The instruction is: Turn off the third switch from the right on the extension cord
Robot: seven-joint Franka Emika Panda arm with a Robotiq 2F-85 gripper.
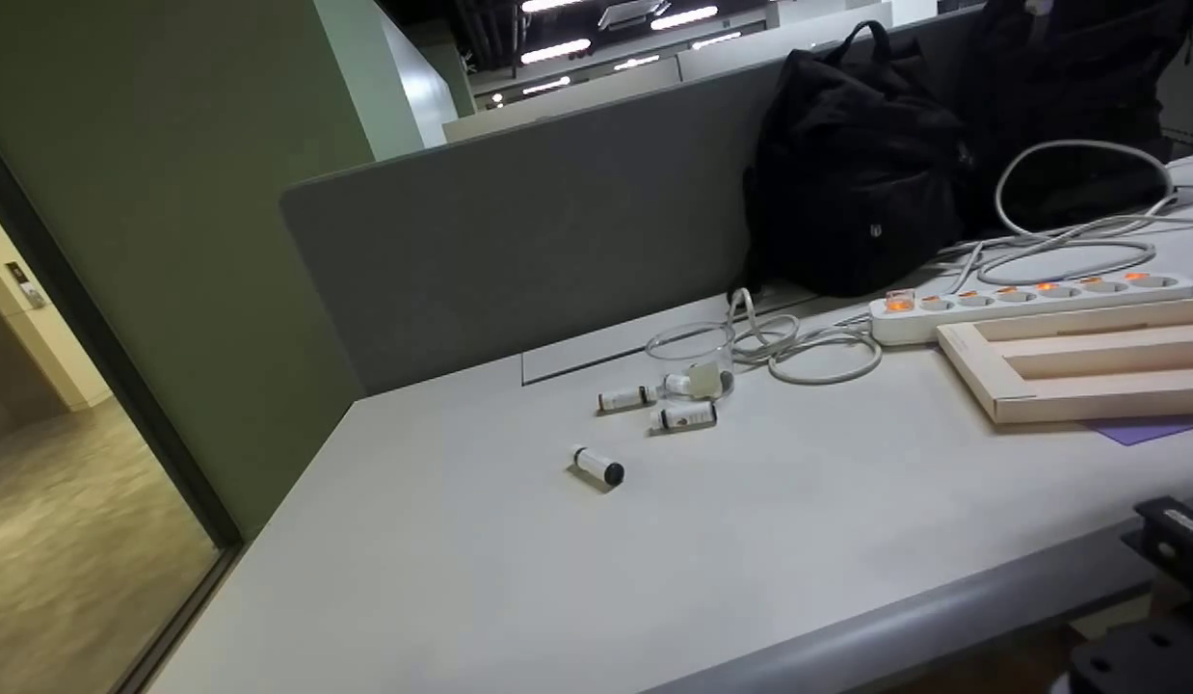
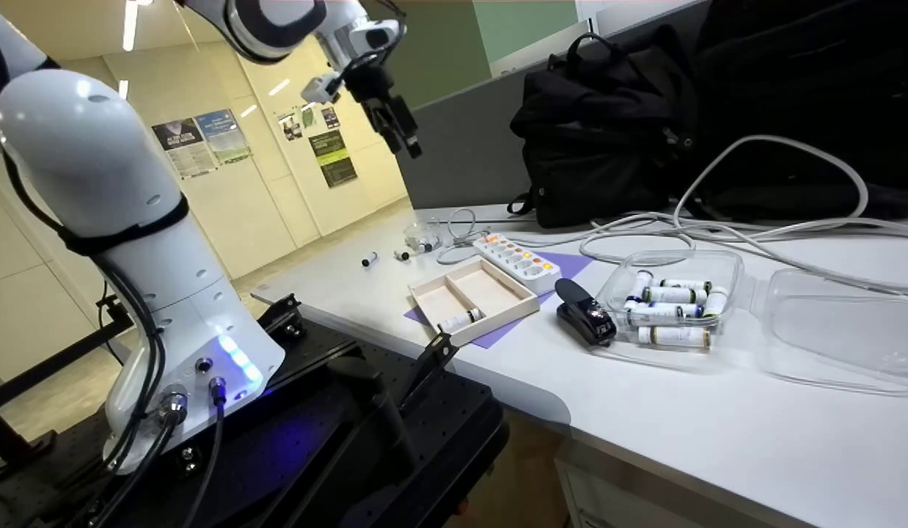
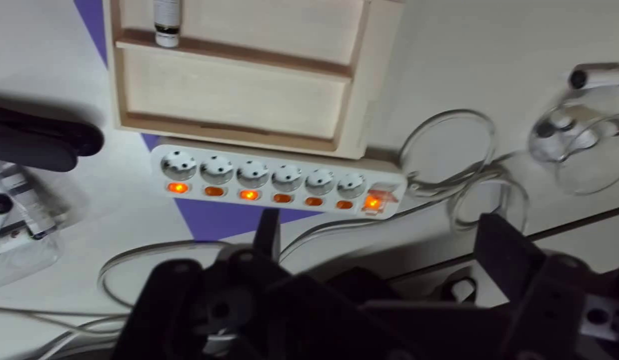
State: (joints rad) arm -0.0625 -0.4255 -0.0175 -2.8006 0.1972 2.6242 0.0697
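The extension cord, a white power strip, lies on the table in both exterior views [image 1: 1025, 314] [image 2: 514, 257] and in the wrist view [image 3: 298, 193]. In the wrist view its row of orange switches faces my gripper. The switch at the left end [image 3: 178, 188] and the third from that end [image 3: 249, 195] glow; the several others between the sockets and main switch look dark. The covered main switch [image 3: 373, 202] at the right end glows. My gripper [image 3: 379, 215] is open and empty, one fingertip showing just below the third switch. In an exterior view the gripper [image 2: 404, 149] hangs high above the table.
A wooden framed board [image 3: 234, 97] lies against the strip, with a bottle in it, over purple paper [image 3: 214, 220]. White cable [image 2: 784, 139] loops behind. Black backpacks [image 2: 601, 132] stand at the divider. A black stapler-like object [image 2: 586, 312], clear box [image 2: 670, 257] and small bottles [image 1: 598, 466] lie around.
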